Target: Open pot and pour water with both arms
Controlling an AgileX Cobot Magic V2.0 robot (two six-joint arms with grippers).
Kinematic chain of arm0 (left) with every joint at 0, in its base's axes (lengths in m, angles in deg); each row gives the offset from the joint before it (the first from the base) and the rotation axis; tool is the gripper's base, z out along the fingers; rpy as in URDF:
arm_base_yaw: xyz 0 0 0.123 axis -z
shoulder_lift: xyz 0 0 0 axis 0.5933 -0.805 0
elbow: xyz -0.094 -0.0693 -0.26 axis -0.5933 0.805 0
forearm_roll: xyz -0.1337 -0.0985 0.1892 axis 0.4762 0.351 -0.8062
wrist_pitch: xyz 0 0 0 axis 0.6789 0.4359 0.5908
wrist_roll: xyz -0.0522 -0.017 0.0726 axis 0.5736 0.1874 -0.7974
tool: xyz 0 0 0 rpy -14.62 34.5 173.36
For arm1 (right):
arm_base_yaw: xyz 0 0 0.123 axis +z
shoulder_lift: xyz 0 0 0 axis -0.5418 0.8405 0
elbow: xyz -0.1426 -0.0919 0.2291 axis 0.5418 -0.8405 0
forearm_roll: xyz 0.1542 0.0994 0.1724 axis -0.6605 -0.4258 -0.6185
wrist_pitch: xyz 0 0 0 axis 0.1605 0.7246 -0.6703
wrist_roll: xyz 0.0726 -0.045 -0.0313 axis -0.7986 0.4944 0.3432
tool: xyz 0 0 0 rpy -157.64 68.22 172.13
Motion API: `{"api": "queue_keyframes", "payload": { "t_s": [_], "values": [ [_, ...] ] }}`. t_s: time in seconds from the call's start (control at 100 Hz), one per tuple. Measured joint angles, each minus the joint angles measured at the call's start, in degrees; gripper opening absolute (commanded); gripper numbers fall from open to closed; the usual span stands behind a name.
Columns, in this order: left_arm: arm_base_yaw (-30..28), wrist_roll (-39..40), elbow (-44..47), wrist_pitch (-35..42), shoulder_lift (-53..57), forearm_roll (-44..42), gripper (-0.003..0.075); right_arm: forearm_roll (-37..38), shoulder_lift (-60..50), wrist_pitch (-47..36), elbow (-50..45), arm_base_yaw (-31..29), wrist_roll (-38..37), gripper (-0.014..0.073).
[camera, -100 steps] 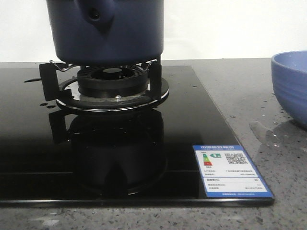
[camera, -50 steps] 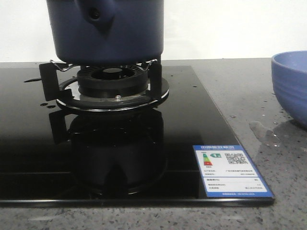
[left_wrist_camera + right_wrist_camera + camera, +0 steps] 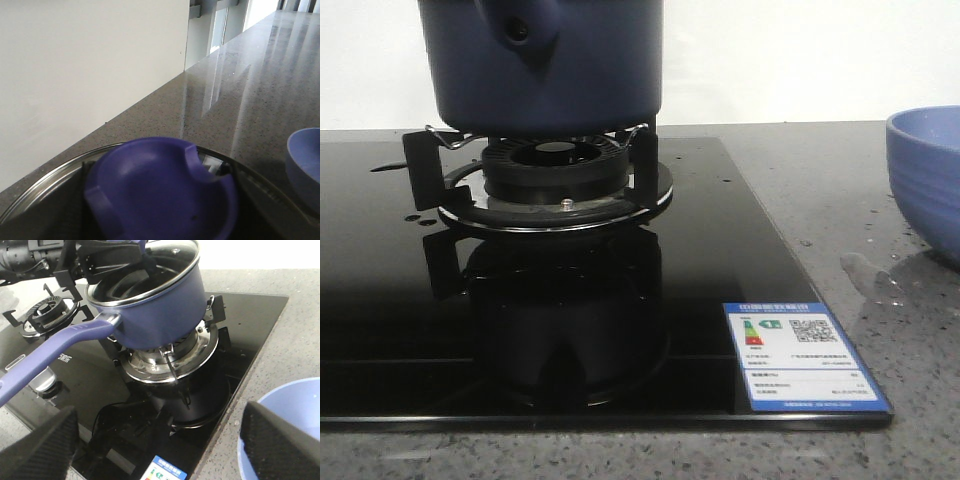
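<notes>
The pot [image 3: 542, 62] sits on the burner [image 3: 555, 170] of the black hob [image 3: 710, 250], at the left of the scene, its long handle [image 3: 50, 347] reaching out toward the near side in the right wrist view. A glass lid [image 3: 165, 255] with a steel rim covers it, and the left end effector [image 3: 107, 257] hangs over the lid at its purple knob [image 3: 160, 192]; whether it has closed on the knob I cannot tell. The right end effector [image 3: 160, 440] stands wide apart, holding nothing, near the light blue bowl [image 3: 928, 180] on the bench [image 3: 880, 200] at the right.

The pot looks rigid and, with water inside, probably heavy and prone to sloshing, so it should be gripped on the handle close to the body, where leverage is least. The lid is likely light but breakable and possibly slick; the knob is the only sound hold. Water drops [image 3: 875, 280] on the bench suggest wet, slippery surfaces.
</notes>
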Motion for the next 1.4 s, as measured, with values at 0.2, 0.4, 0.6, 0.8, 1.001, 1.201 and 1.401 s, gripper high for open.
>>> {"api": "queue_keyframes", "payload": {
  "t_s": [0.2,0.4,0.6,0.8,1.001,1.201,1.401],
  "values": [
    [0.00,0.00,-0.52,-0.86,-0.09,0.05,0.0218,0.00,0.00,-0.42,0.00,0.00,0.09,0.0596],
    [-1.63,4.06,-1.13,-1.43,4.10,-0.16,0.0218,0.00,0.00,-1.19,0.00,0.00,0.09,0.0596],
    [-8.83,12.91,-1.13,-1.25,13.13,-3.07,0.0223,-0.23,0.03,-2.88,0.00,0.00,0.09,0.0596],
    [-13.12,19.79,3.74,2.95,25.39,-8.93,0.0223,-0.71,2.47,-8.92,0.32,0.00,-0.01,0.0596],
    [-13.12,20.53,14.98,11.62,37.80,-9.54,0.0223,1.14,10.05,-9.93,5.88,0.00,-3.85,0.0596],
    [-12.41,20.77,23.37,23.73,46.57,-8.85,0.0222,25.41,16.62,-4.66,17.74,-0.84,-25.52,0.0596],
    [-7.61,20.77,24.55,27.57,50.79,-8.22,0.0222,43.91,23.73,8.44,23.33,-6.07,-42.21,0.0596]
  ]
}}
